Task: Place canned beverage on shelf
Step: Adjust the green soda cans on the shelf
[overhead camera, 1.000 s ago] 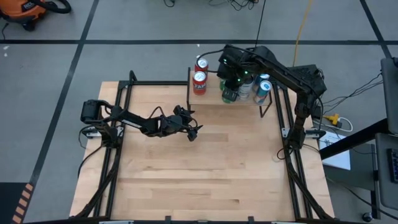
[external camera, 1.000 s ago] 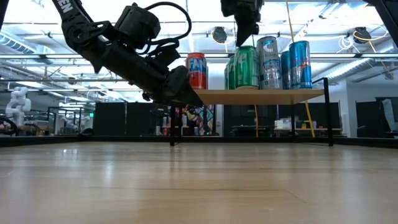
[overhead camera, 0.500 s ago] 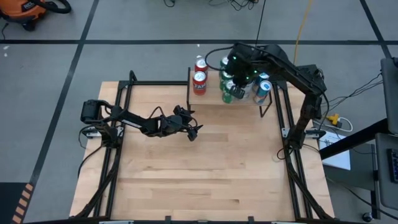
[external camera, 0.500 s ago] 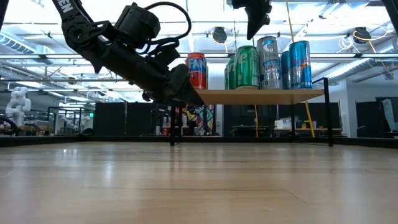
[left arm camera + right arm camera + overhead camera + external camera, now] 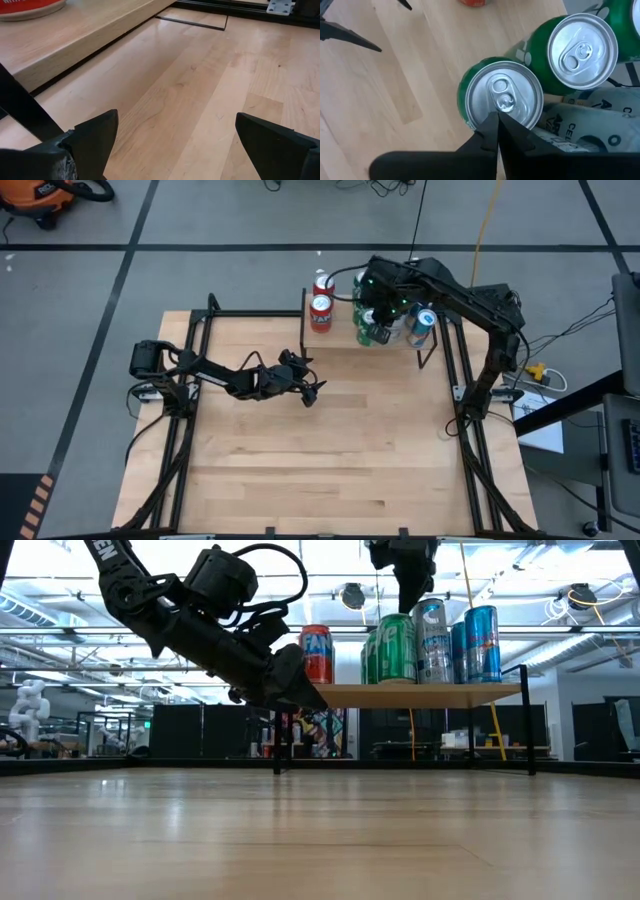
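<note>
The shelf (image 5: 420, 695), a light wood plank on thin black legs, stands at the table's far edge. On its top stand red cans (image 5: 320, 310), green cans (image 5: 390, 648), a white can (image 5: 432, 640) and a blue can (image 5: 480, 643). My right gripper (image 5: 497, 117) is shut and points down over the lid of the nearer green can (image 5: 502, 97), and shows above it in the low view (image 5: 410, 595). My left gripper (image 5: 311, 393) hangs open over the table's middle, in front of the shelf, with nothing between its fingers (image 5: 95, 137). My right gripper's shut fingertips stand right over the rim of the nearer green can's lid (image 5: 492, 107), coming from above. Whether they touch the lid cannot be told. The can stands upright on the shelf.
Black frame rails (image 5: 195, 380) run along the table's left and right sides. The shelf's black leg (image 5: 20, 110) stands close to my left gripper. Bare tabletop (image 5: 330, 470) stretches from the shelf to the near edge.
My right gripper, shut throughout, has moved a little toward the table's right, then sunk slightly over the nearer green can. The cans have kept their places.
</note>
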You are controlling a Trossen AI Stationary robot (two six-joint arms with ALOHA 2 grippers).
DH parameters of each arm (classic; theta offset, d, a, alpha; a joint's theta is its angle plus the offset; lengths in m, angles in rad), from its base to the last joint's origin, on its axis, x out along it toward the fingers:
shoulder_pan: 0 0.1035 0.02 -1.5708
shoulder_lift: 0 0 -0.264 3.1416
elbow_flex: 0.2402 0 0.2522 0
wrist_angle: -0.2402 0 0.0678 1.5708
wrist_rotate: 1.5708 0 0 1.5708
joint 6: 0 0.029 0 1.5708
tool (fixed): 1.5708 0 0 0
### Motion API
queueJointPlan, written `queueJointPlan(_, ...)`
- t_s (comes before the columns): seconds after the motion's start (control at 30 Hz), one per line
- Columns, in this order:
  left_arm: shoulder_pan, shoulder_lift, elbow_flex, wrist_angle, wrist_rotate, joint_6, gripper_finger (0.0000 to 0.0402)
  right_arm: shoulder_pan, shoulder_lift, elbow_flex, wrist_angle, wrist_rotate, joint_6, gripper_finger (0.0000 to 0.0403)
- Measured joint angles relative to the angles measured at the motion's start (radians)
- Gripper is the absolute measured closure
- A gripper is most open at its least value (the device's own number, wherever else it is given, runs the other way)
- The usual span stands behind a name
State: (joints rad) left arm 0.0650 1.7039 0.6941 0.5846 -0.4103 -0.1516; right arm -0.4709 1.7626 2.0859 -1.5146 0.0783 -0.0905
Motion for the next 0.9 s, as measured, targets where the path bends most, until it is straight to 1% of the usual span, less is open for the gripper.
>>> queueJointPlan(0.57,0.0,0.0,0.0,0.001,0.0,0.0,0.0004,0.001,0.005,-0.002,0.053,-0.007,-0.04,0.0403)
queueJointPlan(0.67,0.0,0.0,0.0,0.001,0.0,0.0,0.0004,0.001,0.005,-0.002,0.061,-0.027,-0.037,0.0403)
queueJointPlan(0.9,-0.001,0.0,0.0,0.0,-0.013,0.0,0.0004,0.001,0.007,0.014,0.057,-0.029,-0.026,0.0403)
